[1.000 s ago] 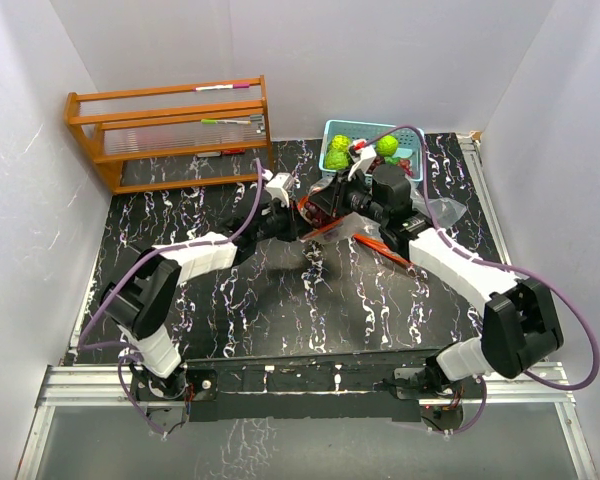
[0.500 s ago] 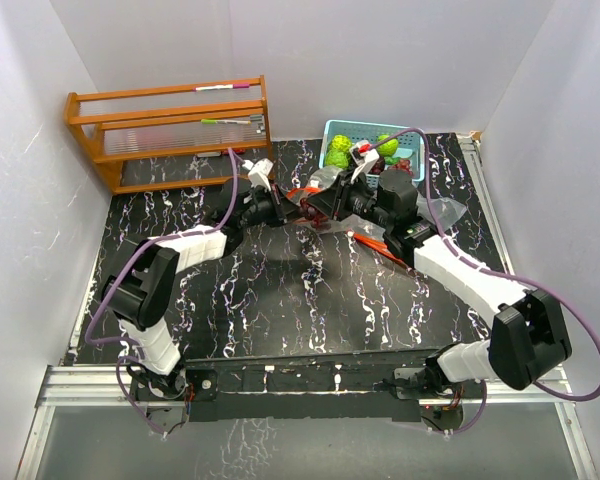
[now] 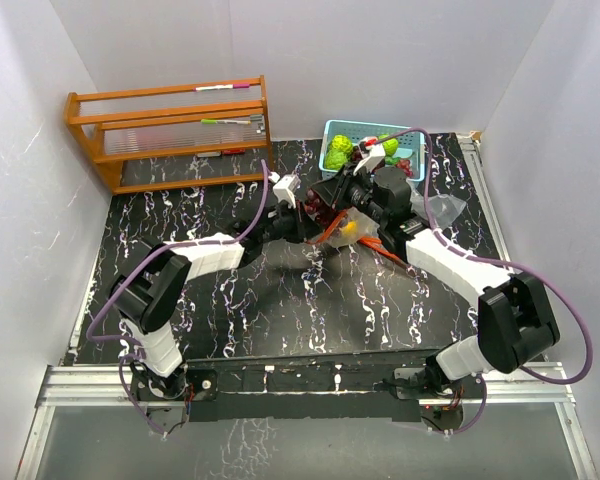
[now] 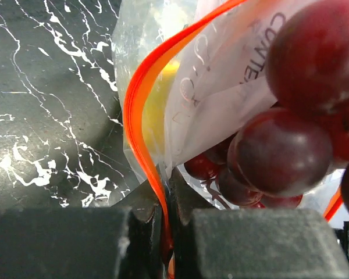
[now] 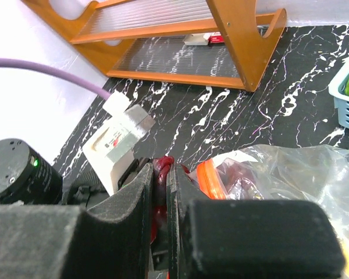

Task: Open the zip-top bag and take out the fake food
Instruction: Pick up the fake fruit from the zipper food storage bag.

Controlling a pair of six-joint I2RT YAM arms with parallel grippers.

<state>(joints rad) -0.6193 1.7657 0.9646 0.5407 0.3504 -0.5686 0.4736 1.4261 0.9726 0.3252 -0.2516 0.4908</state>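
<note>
Your left hand point(image 4: 166, 203): pinched tight on the orange zip strip point(image 4: 141, 116) of the zip-top bag point(image 4: 221, 70). Inside the bag, just beyond those fingers — fake food point(image 4: 291, 58): dark red grapes point(image 4: 282, 154), a yellow piece point(image 4: 157, 110). Your right hand point(image 5: 161, 174): clamped on the dark red grapes.

I am pinching the zip-top bag point(image 3: 348, 230) with my left hand point(image 3: 305, 208) and holding the grapes with my right hand point(image 3: 332, 196) toward the back of the bench point(image 3: 280, 300), so the hanging bag is blocking any straight pass between them. The light-blue basket point(image 3: 352, 124) is crowding in just behind my right hand, and a purple cable point(image 3: 423, 160) is looping over its right end. The wooden rack point(image 3: 170, 140) is closing off the back left corner. Bare bench is lying open in front of the bag, between my two forearms, and to the left in front of the rack. White walls are hemming in both sides.
</note>
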